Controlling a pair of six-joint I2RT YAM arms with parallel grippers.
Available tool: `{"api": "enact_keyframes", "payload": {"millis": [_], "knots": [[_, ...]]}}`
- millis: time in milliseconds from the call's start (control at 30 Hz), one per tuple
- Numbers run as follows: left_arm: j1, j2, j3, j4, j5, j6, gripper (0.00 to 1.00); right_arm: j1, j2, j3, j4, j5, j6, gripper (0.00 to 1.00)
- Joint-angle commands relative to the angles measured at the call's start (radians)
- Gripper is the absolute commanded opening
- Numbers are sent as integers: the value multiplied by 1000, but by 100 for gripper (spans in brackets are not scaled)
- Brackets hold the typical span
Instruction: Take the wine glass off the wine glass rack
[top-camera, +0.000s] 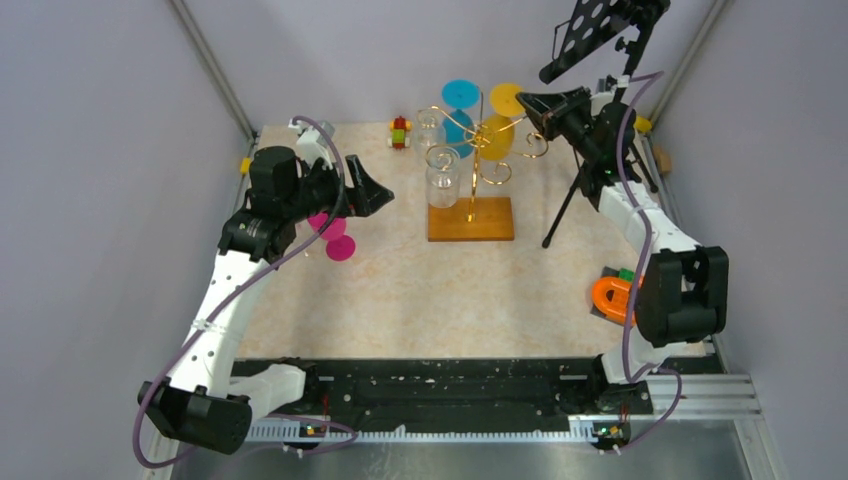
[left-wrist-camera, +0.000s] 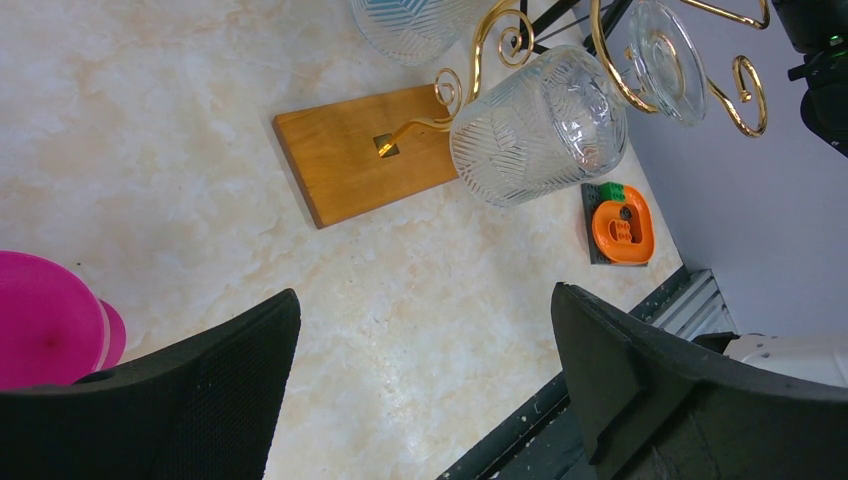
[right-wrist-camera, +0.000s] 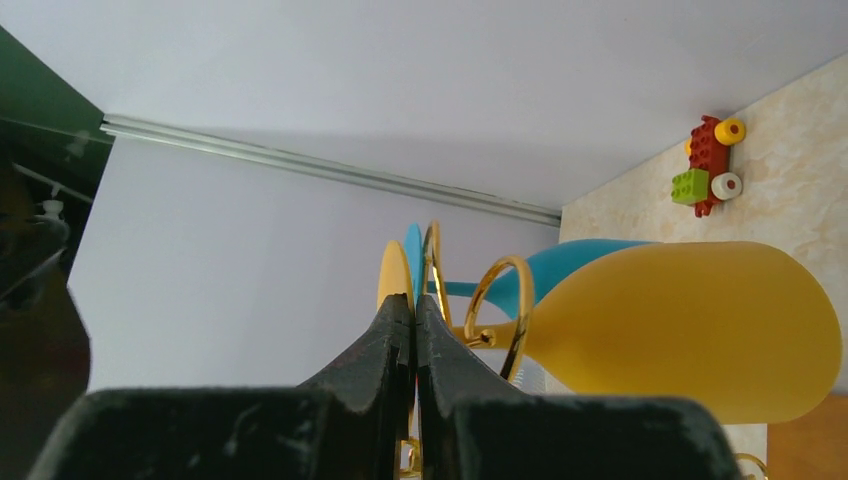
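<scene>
The gold wire wine glass rack (top-camera: 470, 218) stands on its wooden base at the back middle. Hanging on it are a yellow wine glass (top-camera: 495, 138), a blue one (top-camera: 460, 110) and clear glasses (top-camera: 443, 175). My right gripper (top-camera: 525, 102) is raised at the rack's top right. Its jaws are pressed together (right-wrist-camera: 413, 300) at the rim of the yellow glass's foot (right-wrist-camera: 393, 280), with the yellow bowl (right-wrist-camera: 690, 330) hanging just beside them. My left gripper (top-camera: 378, 195) is open and empty (left-wrist-camera: 425, 295) left of the rack base (left-wrist-camera: 360, 150). A pink wine glass (top-camera: 330, 228) is below it.
A black tripod stand (top-camera: 590, 170) with a perforated tray rises right behind my right arm. A small toy car (top-camera: 400, 132) sits at the back edge. An orange block on a dark plate (top-camera: 612, 295) lies at the right edge. Walls close in on three sides.
</scene>
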Motion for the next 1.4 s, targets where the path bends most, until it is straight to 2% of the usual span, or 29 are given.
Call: {"api": "enact_keyframes", "payload": {"millis": [0, 433, 867, 1067, 1367], "knots": [[5, -22, 1, 10, -6, 5, 99, 11, 14, 55, 58, 27, -32, 0], [5, -14, 9, 2, -10, 11, 99, 14, 35, 70, 74, 133, -25, 0], [5, -12, 6, -1, -11, 18, 99, 20, 49, 123, -13, 234, -33, 0], [5, -18, 6, -7, -16, 22, 99, 21, 21, 85, 31, 284, -28, 0], [5, -33, 8, -22, -49, 38, 99, 20, -54, 35, -50, 378, -33, 0]]}}
